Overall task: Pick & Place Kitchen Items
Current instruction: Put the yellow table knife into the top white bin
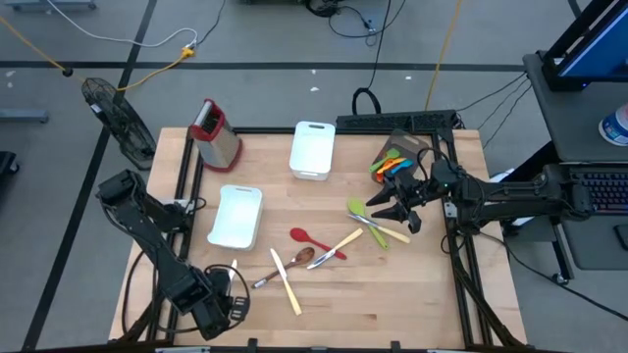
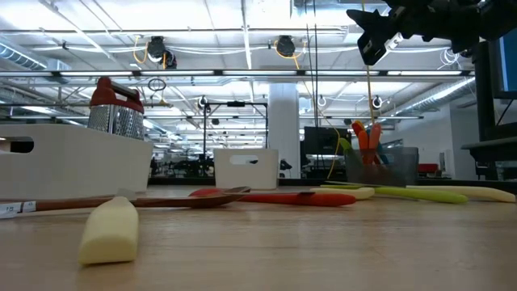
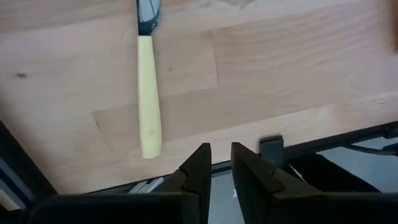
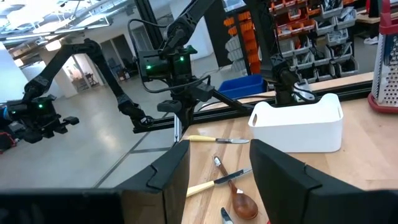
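Several kitchen items lie loose mid-table: a red spoon (image 1: 309, 238), a brown wooden spoon (image 1: 304, 257), cream knives (image 1: 287, 284) and a green spatula (image 1: 365, 221). A cream-handled knife (image 3: 148, 106) lies flat near the table's front left corner. My left gripper (image 3: 221, 168) points down over the table's near edge, just past that knife's handle end. Its fingers are a narrow gap apart and touch nothing. My right gripper (image 1: 392, 208) hangs level above the table's right part, open and empty, pointing toward the left edge.
Two white bins (image 1: 312, 149) (image 1: 235, 216) stand at the back and left of centre. A metal grater (image 1: 216, 132) with a red top stands at the far left. A clear container (image 1: 397, 162) at the far right holds orange, green and blue utensils.
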You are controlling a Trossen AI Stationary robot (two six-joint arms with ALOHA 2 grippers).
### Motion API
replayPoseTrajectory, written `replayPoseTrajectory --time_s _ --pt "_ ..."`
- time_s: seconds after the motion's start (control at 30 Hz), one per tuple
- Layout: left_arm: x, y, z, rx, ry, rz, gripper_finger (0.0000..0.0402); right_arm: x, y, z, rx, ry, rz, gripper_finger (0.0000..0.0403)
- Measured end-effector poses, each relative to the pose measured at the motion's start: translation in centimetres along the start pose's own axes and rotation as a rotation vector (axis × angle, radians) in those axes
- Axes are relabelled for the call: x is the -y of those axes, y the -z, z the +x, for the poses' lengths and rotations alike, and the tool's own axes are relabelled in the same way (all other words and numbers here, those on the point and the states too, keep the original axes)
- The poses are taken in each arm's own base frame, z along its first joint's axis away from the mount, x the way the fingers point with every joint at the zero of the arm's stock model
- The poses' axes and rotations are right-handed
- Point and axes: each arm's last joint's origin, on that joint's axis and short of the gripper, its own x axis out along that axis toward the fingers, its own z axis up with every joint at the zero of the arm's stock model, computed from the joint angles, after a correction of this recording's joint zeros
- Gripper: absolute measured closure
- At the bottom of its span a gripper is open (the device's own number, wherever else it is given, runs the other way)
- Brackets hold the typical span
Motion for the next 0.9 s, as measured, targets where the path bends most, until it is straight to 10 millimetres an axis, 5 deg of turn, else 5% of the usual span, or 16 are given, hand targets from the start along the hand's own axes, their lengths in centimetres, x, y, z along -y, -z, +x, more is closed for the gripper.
replayPoseTrajectory --time_s 0.47,0.9 --pt "-0.7 -0.5 0.0 0.052 -0.073 -0.023 0.0196 0.0 0.0 0.0 0.000 0.000 0.000 0.0243" --pt "-0.7 -0.1 3.5 0.028 -0.259 -0.022 0.0181 0.0 0.0 0.0 0.001 -0.001 0.000 0.0243"
